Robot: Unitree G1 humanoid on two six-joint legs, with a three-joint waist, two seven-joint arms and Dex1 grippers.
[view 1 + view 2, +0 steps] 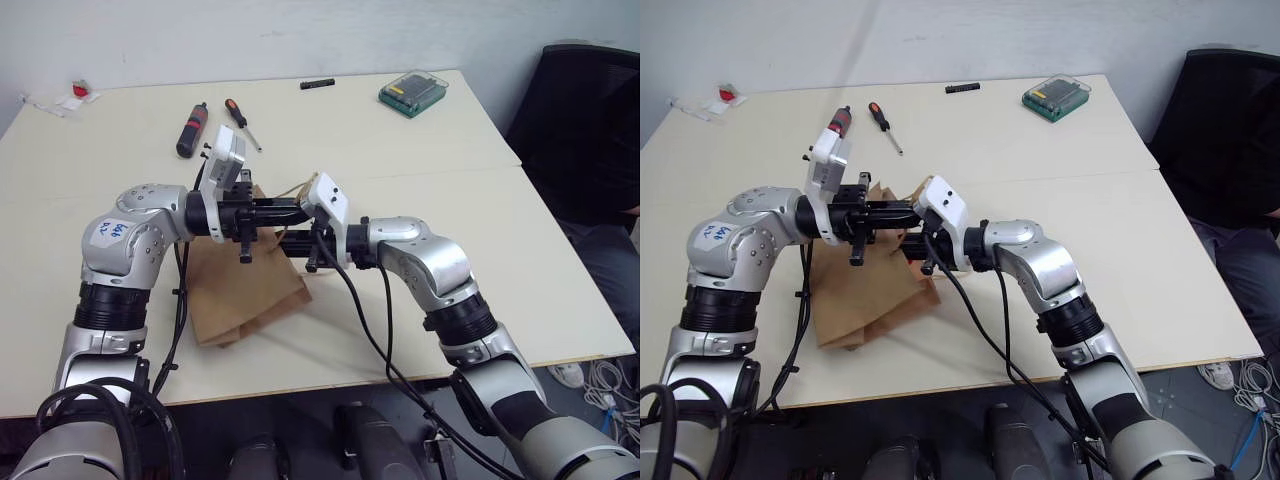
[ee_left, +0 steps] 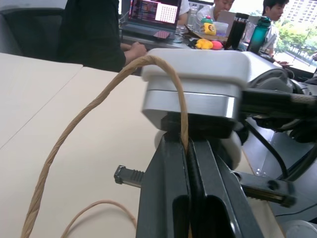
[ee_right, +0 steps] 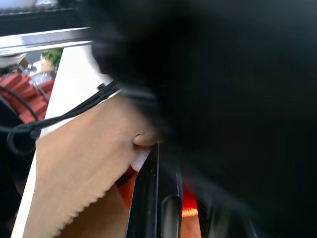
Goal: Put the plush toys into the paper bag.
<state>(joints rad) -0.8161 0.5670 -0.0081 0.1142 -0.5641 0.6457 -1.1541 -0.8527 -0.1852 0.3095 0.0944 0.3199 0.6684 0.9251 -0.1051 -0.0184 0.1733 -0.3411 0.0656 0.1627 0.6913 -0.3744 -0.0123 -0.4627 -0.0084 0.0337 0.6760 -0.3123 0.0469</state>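
Both grippers meet over the mouth of the paper bag [image 1: 240,300] in the middle of the table [image 1: 480,240].

The left gripper [image 2: 188,163] points across toward the right arm, its two black fingers pressed together on the twisted cord handle [image 2: 94,109], which loops up from the jaws. The right gripper [image 3: 173,198] faces it, just beside, at the bag's serrated top edge; its fingers look nearly pressed together, with red and a bit of white showing between and behind them, possibly the red plush toy [image 3: 188,206], though I cannot tell for sure that it is pinched. The bag lies slumped beneath both wrists. Farther back sit two screwdrivers [image 1: 192,130], a small black bar [image 1: 317,84] and a green case [image 1: 413,93]. A blue scribble marks the left arm's wrist label [image 1: 106,232]; I can't read it.
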